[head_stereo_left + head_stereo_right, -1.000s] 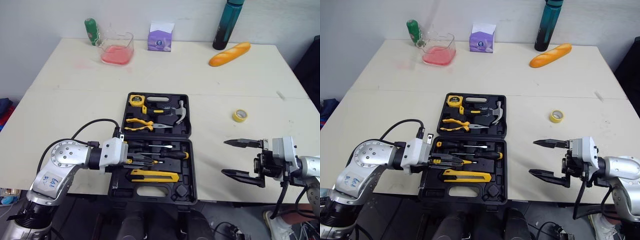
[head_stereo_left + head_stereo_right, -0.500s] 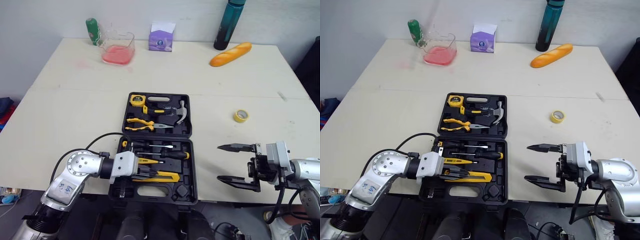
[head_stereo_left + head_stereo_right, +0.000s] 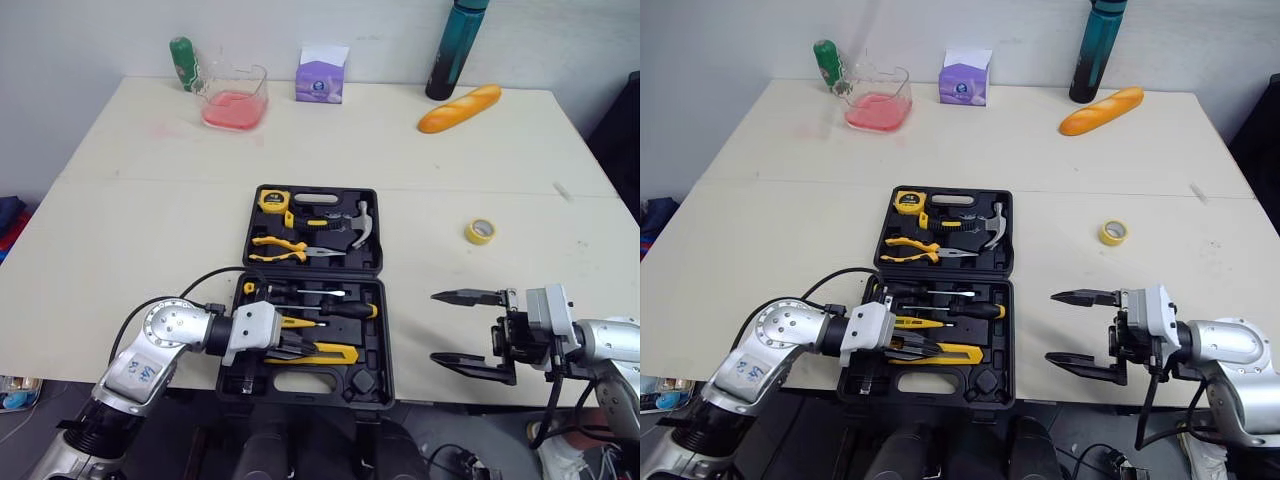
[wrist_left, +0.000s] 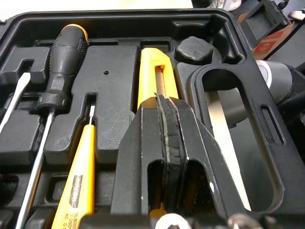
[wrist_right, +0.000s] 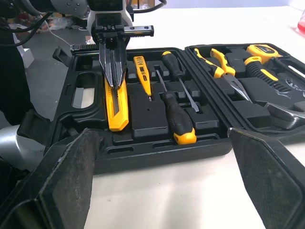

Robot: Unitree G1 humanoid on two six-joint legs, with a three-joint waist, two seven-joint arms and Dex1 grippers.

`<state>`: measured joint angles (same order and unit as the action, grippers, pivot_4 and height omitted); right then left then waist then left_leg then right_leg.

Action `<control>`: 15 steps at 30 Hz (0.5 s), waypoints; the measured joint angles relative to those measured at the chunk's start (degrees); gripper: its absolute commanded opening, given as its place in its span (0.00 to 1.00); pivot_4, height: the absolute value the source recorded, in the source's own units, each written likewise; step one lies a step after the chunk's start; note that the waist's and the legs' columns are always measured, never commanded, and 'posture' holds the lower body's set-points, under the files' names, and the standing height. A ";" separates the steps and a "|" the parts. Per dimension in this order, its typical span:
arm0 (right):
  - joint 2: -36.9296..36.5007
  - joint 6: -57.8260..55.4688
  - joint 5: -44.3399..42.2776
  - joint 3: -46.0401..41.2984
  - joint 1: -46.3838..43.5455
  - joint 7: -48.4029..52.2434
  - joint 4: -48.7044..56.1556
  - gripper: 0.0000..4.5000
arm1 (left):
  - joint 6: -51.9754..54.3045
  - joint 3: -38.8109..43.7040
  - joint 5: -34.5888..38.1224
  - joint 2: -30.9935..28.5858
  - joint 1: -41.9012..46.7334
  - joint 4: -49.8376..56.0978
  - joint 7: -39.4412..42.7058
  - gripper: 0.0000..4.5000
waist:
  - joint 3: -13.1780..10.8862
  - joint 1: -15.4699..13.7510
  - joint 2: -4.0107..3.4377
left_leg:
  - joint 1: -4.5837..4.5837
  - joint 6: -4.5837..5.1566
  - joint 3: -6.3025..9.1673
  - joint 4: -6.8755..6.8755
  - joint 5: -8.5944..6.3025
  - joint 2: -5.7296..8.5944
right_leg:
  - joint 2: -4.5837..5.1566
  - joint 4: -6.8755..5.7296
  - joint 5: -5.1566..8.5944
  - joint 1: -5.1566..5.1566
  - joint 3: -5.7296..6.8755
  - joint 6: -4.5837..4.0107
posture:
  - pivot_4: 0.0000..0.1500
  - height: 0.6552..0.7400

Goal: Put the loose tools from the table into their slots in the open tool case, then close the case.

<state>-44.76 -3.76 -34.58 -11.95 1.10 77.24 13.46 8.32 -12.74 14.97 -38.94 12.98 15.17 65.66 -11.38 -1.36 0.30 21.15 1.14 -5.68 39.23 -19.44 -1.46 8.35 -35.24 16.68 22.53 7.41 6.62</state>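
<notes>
Tool case (image 3: 372,210) open; you have one tape roll (image 3: 480,231) loose. Left pincer (image 4: 165,109) closed above one knife (image 5: 116,109); right pincer (image 3: 433,327) spread.

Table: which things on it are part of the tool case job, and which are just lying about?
Job: tool case, utility knife, screwdrivers, pliers, hammer, tape measure; perhaps the yellow tape roll.
Lying about: green bottle, glass container, purple box, teal bottle, bread loaf.
</notes>
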 measured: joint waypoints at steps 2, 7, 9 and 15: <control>0.00 0.00 0.05 0.24 0.00 -0.15 0.00 1.00 | -0.30 -0.32 -0.53 0.05 0.33 -0.17 -0.25 0.01 | 0.01 0.00 -0.01 | -0.01 0.00 0.00 0.00 0.00 0.00 | 0.00 0.00 0.00 -0.01 0.00 0.00 | 1.00 1.00; 0.00 0.00 0.17 0.26 -0.02 -0.70 0.00 1.00 | -0.31 -0.89 -1.00 0.38 0.64 -0.51 -1.33 0.01 | 0.04 -0.02 -0.05 | -0.06 0.00 0.00 0.00 0.00 0.00 | 0.01 0.00 0.00 -0.05 0.00 0.00 | 1.00 1.00; 0.00 -0.01 0.20 0.31 -0.03 -0.89 0.00 1.00 | -0.66 -1.66 -2.14 0.03 0.31 -1.25 -1.50 0.01 | 0.10 -0.01 -0.11 | -0.08 0.00 0.00 0.00 0.00 0.01 | 0.01 0.01 0.00 -0.08 0.00 0.00 | 1.00 1.00; 0.09 -0.02 0.31 0.46 0.01 -1.33 0.09 1.00 | -1.29 -2.30 -2.72 -0.11 -0.16 -2.16 -1.86 0.01 | 0.17 0.01 -0.20 | -0.11 0.00 0.00 0.00 0.00 0.00 | 0.02 0.00 0.00 -0.08 -0.01 0.00 | 1.00 1.00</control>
<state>-44.67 -3.79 -34.28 -11.49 1.11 75.91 13.55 7.03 -15.04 12.26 -39.05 12.82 13.01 63.80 -11.20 -1.35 0.10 21.04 1.14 -5.68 39.23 -19.44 -1.46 8.37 -35.24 16.68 22.44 7.41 6.62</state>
